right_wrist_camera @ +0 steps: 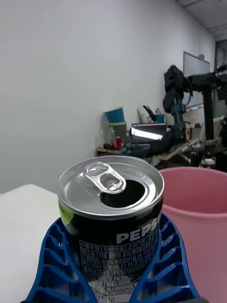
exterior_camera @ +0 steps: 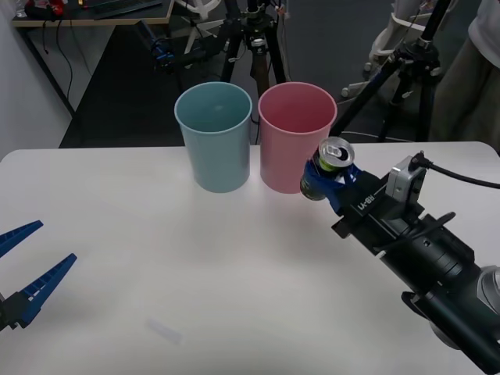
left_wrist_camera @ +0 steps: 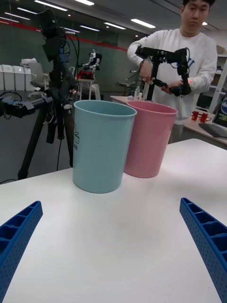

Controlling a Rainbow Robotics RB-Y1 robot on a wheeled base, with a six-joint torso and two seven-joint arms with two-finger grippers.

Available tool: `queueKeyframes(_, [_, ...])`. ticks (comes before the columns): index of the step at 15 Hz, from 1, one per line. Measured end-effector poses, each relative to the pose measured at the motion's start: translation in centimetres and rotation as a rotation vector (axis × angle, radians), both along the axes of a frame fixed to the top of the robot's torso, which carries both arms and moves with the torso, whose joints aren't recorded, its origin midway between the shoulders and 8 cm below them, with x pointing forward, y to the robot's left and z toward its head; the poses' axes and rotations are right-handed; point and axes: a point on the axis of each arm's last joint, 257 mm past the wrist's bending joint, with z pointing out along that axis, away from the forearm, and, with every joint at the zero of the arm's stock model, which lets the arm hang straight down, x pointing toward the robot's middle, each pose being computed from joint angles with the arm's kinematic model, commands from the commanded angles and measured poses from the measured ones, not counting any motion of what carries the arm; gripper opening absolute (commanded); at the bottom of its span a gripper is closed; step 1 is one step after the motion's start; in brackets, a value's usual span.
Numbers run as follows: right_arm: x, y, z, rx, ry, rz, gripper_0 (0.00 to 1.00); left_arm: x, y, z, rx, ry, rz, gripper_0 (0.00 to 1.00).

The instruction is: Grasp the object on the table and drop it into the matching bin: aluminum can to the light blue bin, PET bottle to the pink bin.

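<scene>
— While clamped between the blue ribbed fingers [right_wrist_camera: 52, 265] of the right gripper [exterior_camera: 334, 181], riding high: aluminum can [exterior_camera: 328, 167], silver top up, lifted clear of the table [exterior_camera: 234, 273]. Hanging at the pink bin's [exterior_camera: 295, 134] four o'clock, just beside its wall.

— Wrong rim for a can, though! Belongs in the light blue bin [exterior_camera: 214, 134], standing at nine o'clock of the pink one, touching or nearly so.

— Gripped round the body, fairly high up, probably to keep it upright and leave the top free for a clean release.

— Left gripper [exterior_camera: 23, 269] parked at the table's eight o'clock, fingers spread wide, holding nothing. Likely kept back to leave the lane clear.

— Needs, by the look of it, a carry toward nine o'clock across the pink mouth. Risk: clipping either rolled rim and tipping a bin.
</scene>
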Motion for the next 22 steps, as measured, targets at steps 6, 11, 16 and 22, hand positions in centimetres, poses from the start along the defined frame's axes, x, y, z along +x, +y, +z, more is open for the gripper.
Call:
queueKeyframes(6, [1.6, 2.8, 7.4, 0.101, -0.111, 0.026, 0.0, 0.0, 0.0, 0.0, 0.0, 0.0, 0.0, 1.0])
queueKeyframes(11, [5.1, 5.9, 9.7, 0.139, -0.102, -0.001, 0.0, 0.0, 0.0, 0.0, 0.0, 0.0, 0.0, 1.0])
queueKeyframes(16, [9.8, 10.7, 9.9, 0.119, -0.089, 0.013, 0.0, 0.0, 0.0, 0.0, 0.0, 0.0, 0.0, 1.0])
queueKeyframes(22, [15.3, 13.9, 9.5, 0.049, -0.064, -0.023, 0.0, 0.0, 0.0, 0.0, 0.0, 0.0, 0.0, 1.0])
